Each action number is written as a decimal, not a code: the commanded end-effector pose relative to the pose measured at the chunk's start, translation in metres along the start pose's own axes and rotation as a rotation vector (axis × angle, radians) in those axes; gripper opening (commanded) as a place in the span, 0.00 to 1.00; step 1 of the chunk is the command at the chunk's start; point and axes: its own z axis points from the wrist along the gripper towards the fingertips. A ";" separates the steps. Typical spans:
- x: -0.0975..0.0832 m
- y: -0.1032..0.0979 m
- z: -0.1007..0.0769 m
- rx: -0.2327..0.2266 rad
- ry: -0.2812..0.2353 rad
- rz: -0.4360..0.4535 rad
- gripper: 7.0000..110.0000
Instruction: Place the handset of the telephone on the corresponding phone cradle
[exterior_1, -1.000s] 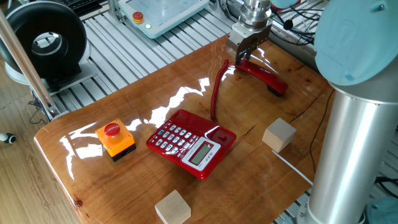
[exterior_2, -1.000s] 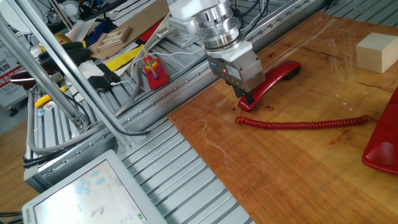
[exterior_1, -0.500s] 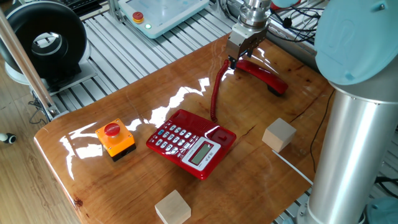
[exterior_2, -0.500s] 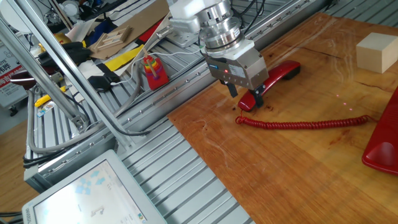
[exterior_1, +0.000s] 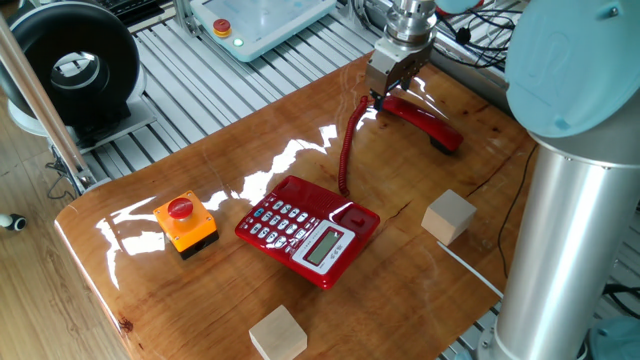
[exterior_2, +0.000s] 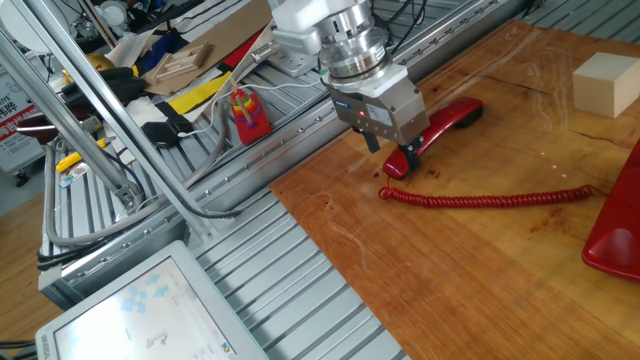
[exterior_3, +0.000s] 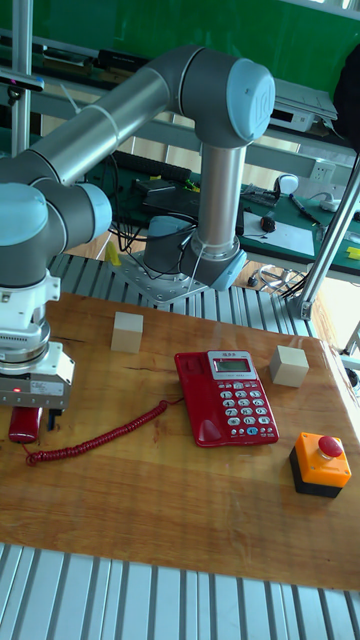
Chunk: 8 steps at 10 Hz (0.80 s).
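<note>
The red handset (exterior_1: 428, 120) lies flat at the far end of the table, its coiled cord (exterior_1: 347, 150) running back to the telephone (exterior_1: 305, 230). My gripper (exterior_2: 395, 152) hangs over the handset's (exterior_2: 447, 124) cord end, open, with one black finger on each side of that end. The fingers do not appear to press on it. The phone cradle (exterior_1: 353, 215) is the bare red strip beside the keypad and grey screen. In the tall fixed view the gripper (exterior_3: 28, 408) covers most of the handset (exterior_3: 24, 426), and the cradle (exterior_3: 200, 400) shows left of the keypad.
An orange box with a red button (exterior_1: 185, 222) stands left of the phone. Wooden cubes sit right of the phone (exterior_1: 448, 215) and at the near edge (exterior_1: 277, 333). The arm's thick column (exterior_1: 570, 200) rises at the right. Slatted aluminium surrounds the wooden top.
The gripper has turned about its vertical axis over the handset's cord end, so both fingers now straddle it. The handset and phone have not moved.
</note>
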 end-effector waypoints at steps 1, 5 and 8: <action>0.002 -0.003 -0.001 0.007 0.005 0.093 0.57; -0.003 -0.014 -0.001 0.049 -0.018 0.159 0.57; -0.006 -0.011 -0.001 0.038 -0.029 0.152 0.00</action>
